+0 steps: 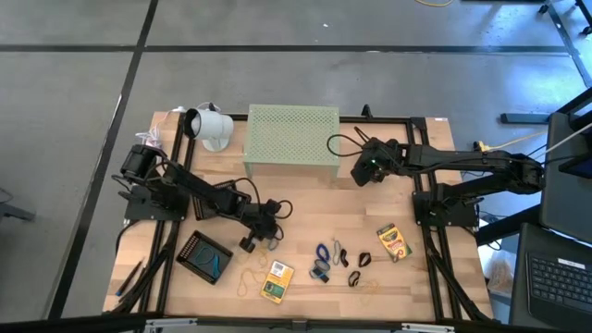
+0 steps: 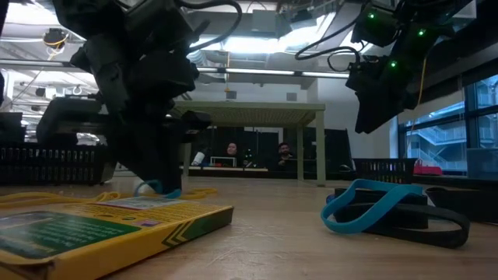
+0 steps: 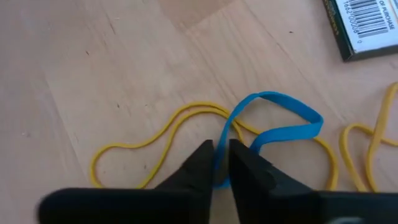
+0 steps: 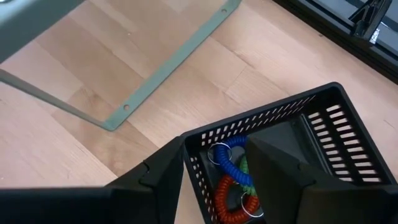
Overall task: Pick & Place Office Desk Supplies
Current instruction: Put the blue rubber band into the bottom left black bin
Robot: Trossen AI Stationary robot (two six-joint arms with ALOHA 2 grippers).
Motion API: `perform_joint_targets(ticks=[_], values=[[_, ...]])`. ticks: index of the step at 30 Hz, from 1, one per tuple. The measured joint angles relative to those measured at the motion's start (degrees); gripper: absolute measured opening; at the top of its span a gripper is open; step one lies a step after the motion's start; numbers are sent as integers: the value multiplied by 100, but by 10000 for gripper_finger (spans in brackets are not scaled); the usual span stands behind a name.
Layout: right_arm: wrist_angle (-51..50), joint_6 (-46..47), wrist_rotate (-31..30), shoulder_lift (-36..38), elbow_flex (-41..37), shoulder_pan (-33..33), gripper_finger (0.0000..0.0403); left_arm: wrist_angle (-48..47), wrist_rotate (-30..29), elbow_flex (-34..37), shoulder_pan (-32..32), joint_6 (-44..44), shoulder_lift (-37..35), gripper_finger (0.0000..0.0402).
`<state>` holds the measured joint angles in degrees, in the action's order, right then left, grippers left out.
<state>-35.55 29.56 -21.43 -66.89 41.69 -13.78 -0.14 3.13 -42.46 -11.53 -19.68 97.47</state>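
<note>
Two tools going here: my left tool (image 3: 219, 163) is down on the worktop (image 3: 93, 74), fingers pinching a blue band (image 3: 283, 121) that lies across a yellow band (image 3: 161, 127), near-left of centre. My right tool (image 4: 214, 171) hangs part open above a black basket (image 4: 323, 134), beside the riser (image 1: 292, 136).

The pale wooden tabletop (image 3: 112, 68) shows a smooth, matt plank grain, and on it lie a flat, matt blue rubber band (image 3: 283, 121) and thin yellow rubber loops (image 3: 155, 134) with a slight sheen. The yellow-and-green card box (image 2: 101, 225) looks like printed cardboard with a light gloss. The black perforated basket (image 4: 323, 134) looks like matt moulded plastic, holding glossy blue, red and green coiled plastic cords (image 4: 233, 177) with small bright metal rings.
</note>
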Motion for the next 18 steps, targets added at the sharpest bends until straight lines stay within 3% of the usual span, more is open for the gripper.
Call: perform_joint_targets(ticks=[3, 9, 18], values=[[0, 0, 0, 0, 0, 0, 176, 0, -43, 2, 2, -2, 0, 6], [0, 0, 0, -2, 0, 0, 176, -89, -300, 18, 7, -18, -129, 2], [1, -2, -5, 0, 0, 0, 176, -75, -1118, 21, 4, -61, -1117, 1]])
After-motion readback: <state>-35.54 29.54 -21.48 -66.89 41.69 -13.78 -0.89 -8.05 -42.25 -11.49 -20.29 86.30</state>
